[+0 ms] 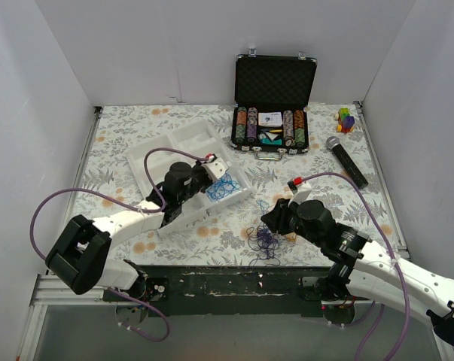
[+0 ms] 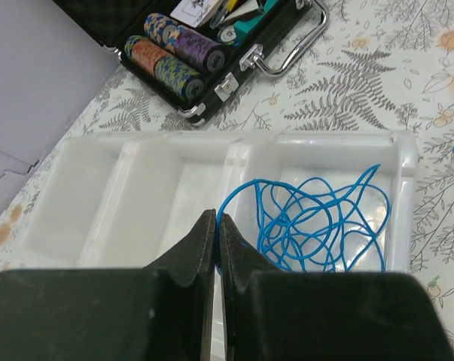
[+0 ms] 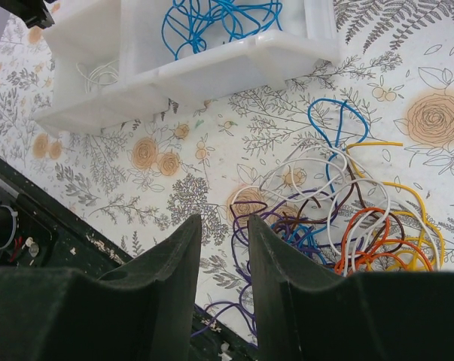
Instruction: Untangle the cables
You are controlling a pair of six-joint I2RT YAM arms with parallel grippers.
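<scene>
A blue cable (image 1: 223, 188) lies as a loose coil in the right end compartment of the white tray (image 1: 155, 162). My left gripper (image 2: 216, 216) is above the tray and shut on one strand of the blue cable (image 2: 317, 218); it also shows in the top view (image 1: 211, 174). A tangle of purple, orange, yellow, white, brown and blue cables (image 3: 339, 226) lies on the table near the front edge, also in the top view (image 1: 266, 239). My right gripper (image 3: 223, 226) is open and empty, above the tangle, over purple strands.
An open black case of poker chips (image 1: 274, 113) stands at the back. A microphone (image 1: 347, 160) and a coloured block toy (image 1: 346, 119) lie at the back right. A thin white cable (image 3: 99, 74) lies in another tray compartment. The table's front edge (image 3: 76, 233) is close.
</scene>
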